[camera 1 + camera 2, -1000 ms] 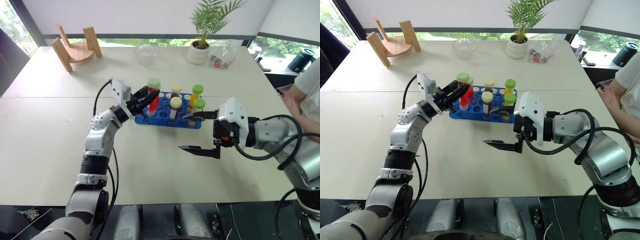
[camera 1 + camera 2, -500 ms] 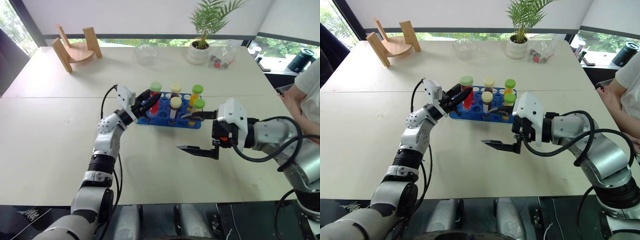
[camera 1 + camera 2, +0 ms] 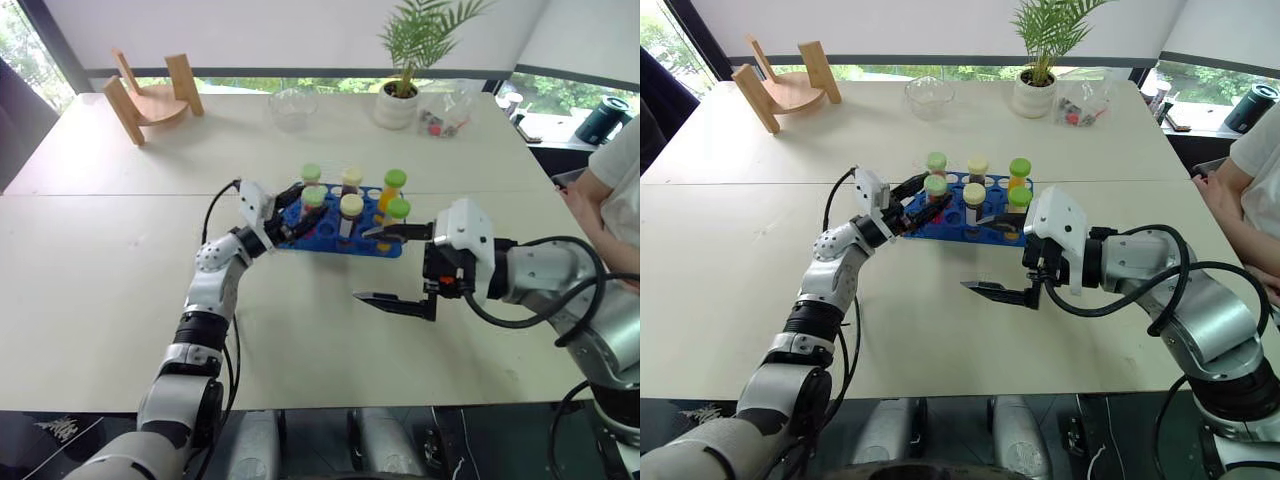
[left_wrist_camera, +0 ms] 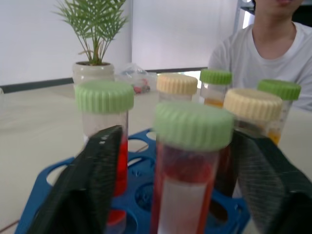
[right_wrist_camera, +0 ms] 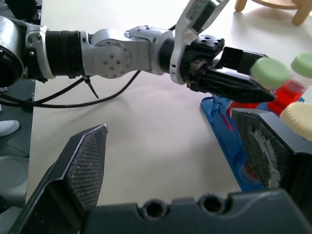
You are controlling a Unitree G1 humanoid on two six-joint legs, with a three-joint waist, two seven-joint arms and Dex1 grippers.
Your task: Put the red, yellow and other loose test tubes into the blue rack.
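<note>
The blue rack (image 3: pixel 366 244) lies mid-table with several capped tubes upright in it. At its near left corner stands a red test tube with a pale-green cap (image 3: pixel 312 197), also seen close up (image 4: pixel 192 170). My left gripper (image 3: pixel 300 202) is open, one finger (image 4: pixel 92 180) on each side of that tube with a gap showing on both sides. A second red tube (image 4: pixel 105 126) stands behind it. Cream-capped brown tubes (image 3: pixel 351 207) and green-capped yellow and orange ones (image 3: pixel 398 210) fill holes further right. My right gripper (image 3: pixel 395 267) hangs open and empty just right of the rack.
A wooden stand (image 3: pixel 150 95) is at the far left, a glass bowl (image 3: pixel 293 107), a potted plant (image 3: pixel 405 90) and a plastic bag (image 3: pixel 445 115) along the back. A person (image 3: pixel 615 180) sits at the table's right edge.
My left gripper came down with the red tube, set it into the rack and opened its fingers. The right arm kept still.
</note>
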